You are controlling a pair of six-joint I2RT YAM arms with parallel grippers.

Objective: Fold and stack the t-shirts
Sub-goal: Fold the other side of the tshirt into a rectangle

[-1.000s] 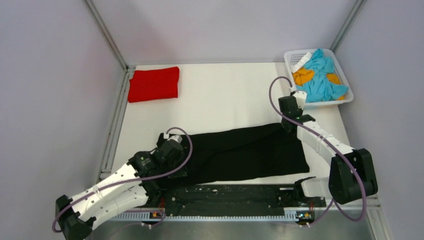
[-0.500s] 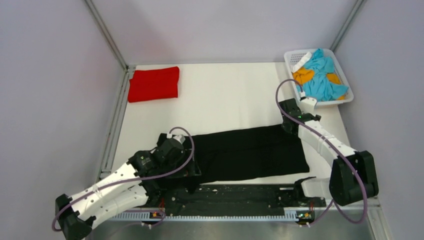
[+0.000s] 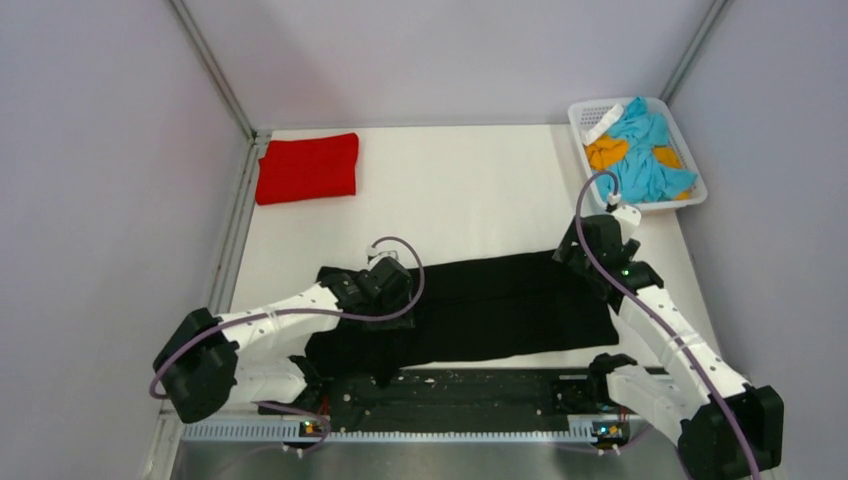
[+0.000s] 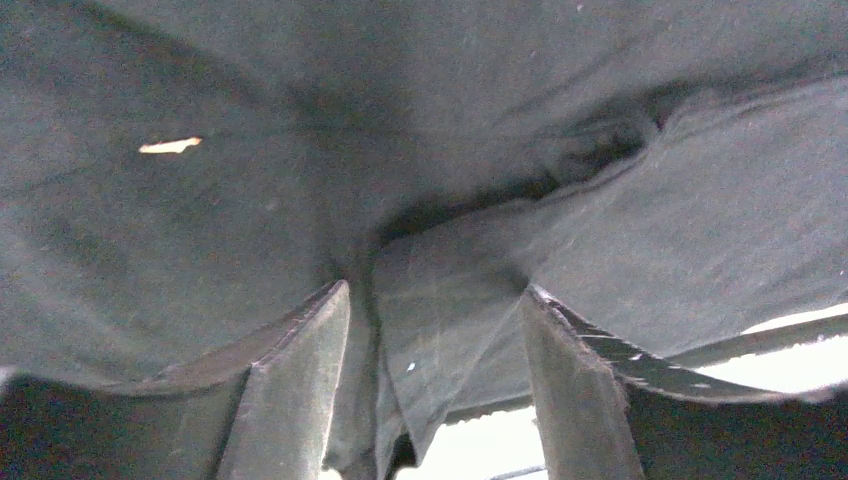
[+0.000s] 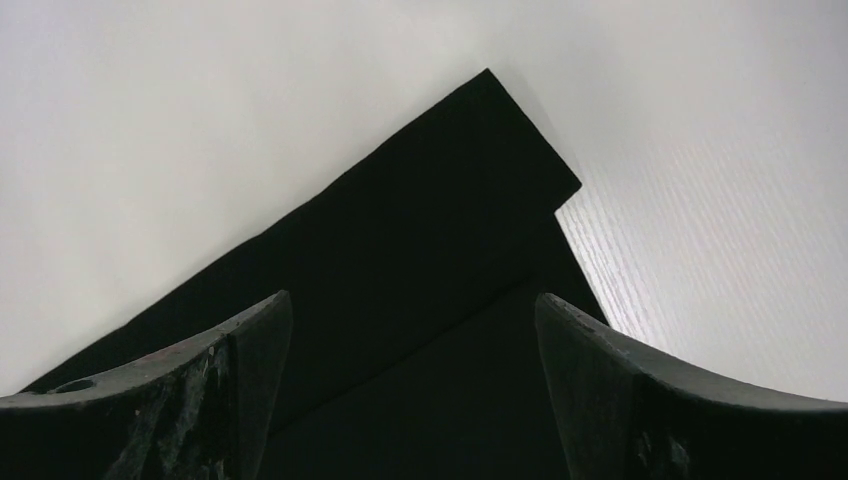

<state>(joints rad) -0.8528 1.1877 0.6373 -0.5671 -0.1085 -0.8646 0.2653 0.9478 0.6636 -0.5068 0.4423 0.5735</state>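
The black t-shirt [image 3: 500, 300] lies folded into a long band across the near part of the table. My left gripper [image 3: 392, 292] sits low on its left part. In the left wrist view the left gripper [image 4: 435, 288] is open, with a loose fold of the black t-shirt [image 4: 450, 120] between its fingers. My right gripper [image 3: 578, 258] hovers at the band's far right corner. In the right wrist view the right gripper [image 5: 410, 296] is open and empty above the black t-shirt [image 5: 420, 230]. The red t-shirt [image 3: 307, 167] lies folded at the far left.
A white lattice basket [image 3: 690, 195] holding blue and orange cloths stands at the far right corner. Grey walls and metal rails close in the table on the left, back and right. A black strip [image 3: 450, 400] runs along the near edge between the arm bases.
Both grippers have opened and let go of the black t-shirt. The left gripper has moved right, further over the cloth. The right gripper has drawn back a little toward the near right.
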